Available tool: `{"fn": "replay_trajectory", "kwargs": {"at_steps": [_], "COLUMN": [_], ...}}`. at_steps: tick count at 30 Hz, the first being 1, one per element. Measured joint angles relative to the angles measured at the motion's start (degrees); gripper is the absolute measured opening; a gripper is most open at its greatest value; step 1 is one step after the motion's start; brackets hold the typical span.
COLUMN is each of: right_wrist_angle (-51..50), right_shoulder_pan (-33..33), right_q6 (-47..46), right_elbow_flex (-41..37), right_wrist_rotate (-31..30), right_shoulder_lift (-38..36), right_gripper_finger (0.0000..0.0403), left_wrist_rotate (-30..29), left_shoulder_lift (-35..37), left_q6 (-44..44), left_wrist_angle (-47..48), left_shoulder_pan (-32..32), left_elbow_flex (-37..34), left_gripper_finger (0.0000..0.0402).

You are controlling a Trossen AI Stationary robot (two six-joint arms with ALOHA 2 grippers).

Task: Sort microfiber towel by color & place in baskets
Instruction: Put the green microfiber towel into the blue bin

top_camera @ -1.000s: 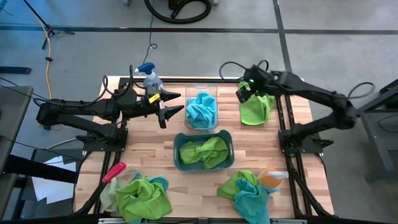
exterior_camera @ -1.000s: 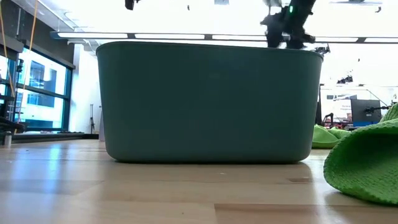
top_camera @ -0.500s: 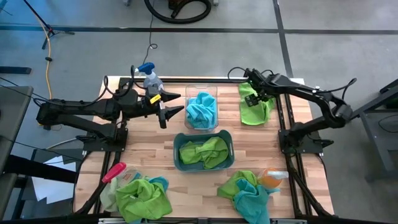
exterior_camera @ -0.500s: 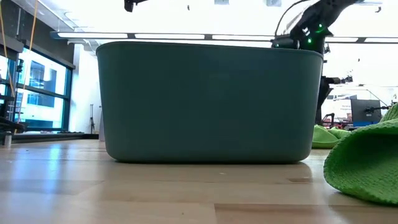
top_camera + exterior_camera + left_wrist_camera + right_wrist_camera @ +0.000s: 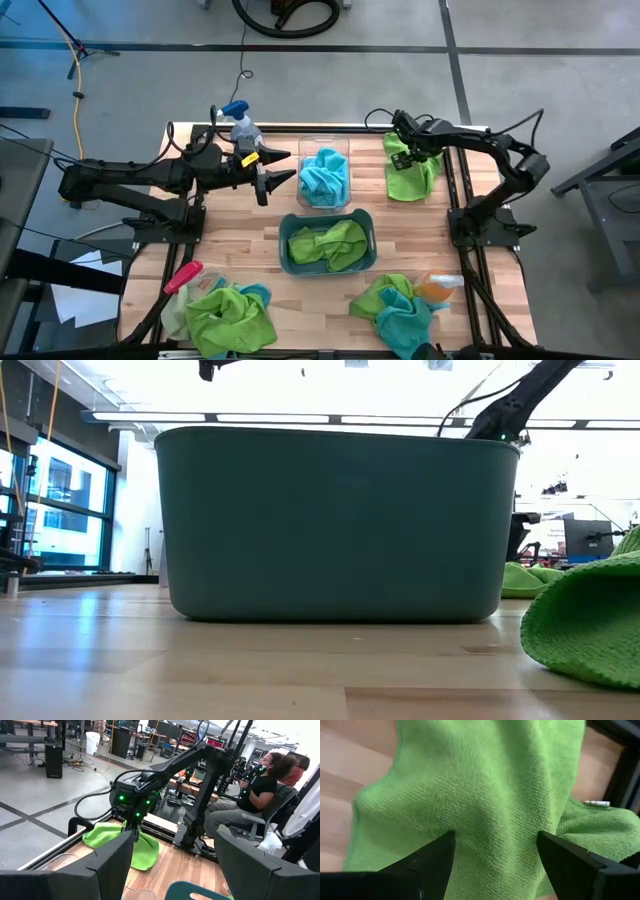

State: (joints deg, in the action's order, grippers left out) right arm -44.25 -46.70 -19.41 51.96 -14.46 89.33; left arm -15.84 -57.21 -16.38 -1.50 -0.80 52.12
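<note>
even bright overhead light, ceiling strip lights (image 5: pixel 300 418) blown out in low view, soft shadows, near green towel (image 5: pixel 585 620) blurred

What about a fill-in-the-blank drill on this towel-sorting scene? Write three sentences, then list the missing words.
1. The clear bin holds only ____ towels.
2. The dark teal bin holds ____ towels.
3. The right gripper is open over a lime green towel lying on the ____.

Missing words: turquoise blue; lime green; table
</note>
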Motion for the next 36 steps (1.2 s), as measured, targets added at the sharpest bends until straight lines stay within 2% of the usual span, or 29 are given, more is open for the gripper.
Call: {"fn": "replay_trajectory", "kwargs": {"at_steps": [2,4,6,9,10,14,16,22,29,36], "right_wrist_angle": [-0.24,-0.30,-0.38,-0.28,-0.20,-0.69,-1.21,-3.78,-5.23,-5.16], "right_shoulder_pan": [0.04,0.06,0.23,0.46,0.46,0.46,0.46,0.50,0.51,2.14], "right_q6": [1.01,1.87,1.94,2.79,3.49,3.98,4.39,4.37,4.40,5.39], "right_elbow_flex": [0.00,0.00,0.00,0.00,0.00,0.00,0.00,1.91,12.38,24.71], "right_wrist_rotate": [0.47,1.41,1.36,1.21,1.20,1.15,1.18,1.53,4.05,7.40], "right_shoulder_lift": [0.90,1.49,1.51,0.89,0.47,-2.47,-4.72,-14.41,-24.62,-27.53], "right_gripper_finger": [0.0256,0.0219,0.0160,0.0046,0.0024,0.0025,0.0011,0.0003,0.0002,0.0001], "left_wrist_rotate": [0.00,0.00,0.00,0.00,-0.01,-0.02,-0.02,-0.02,-0.04,-0.04], "left_shoulder_lift": [0.00,0.00,0.00,0.00,0.00,0.00,0.00,0.00,0.00,0.00], "left_q6": [0.00,0.00,0.00,0.00,0.00,0.02,0.02,0.02,0.02,0.02], "left_wrist_angle": [0.00,0.00,0.00,0.00,-0.01,-0.02,0.00,-0.02,-0.02,-0.02], "left_shoulder_pan": [0.00,0.00,0.00,0.00,0.00,0.00,0.00,0.00,0.00,0.00], "left_elbow_flex": [0.01,0.02,0.02,0.02,0.02,0.04,0.04,0.04,0.04,0.04], "left_gripper_finger": [0.0266,0.0266,0.0266,0.0266,0.0266,0.0266,0.0266,0.0266,0.0266,0.0266]}}
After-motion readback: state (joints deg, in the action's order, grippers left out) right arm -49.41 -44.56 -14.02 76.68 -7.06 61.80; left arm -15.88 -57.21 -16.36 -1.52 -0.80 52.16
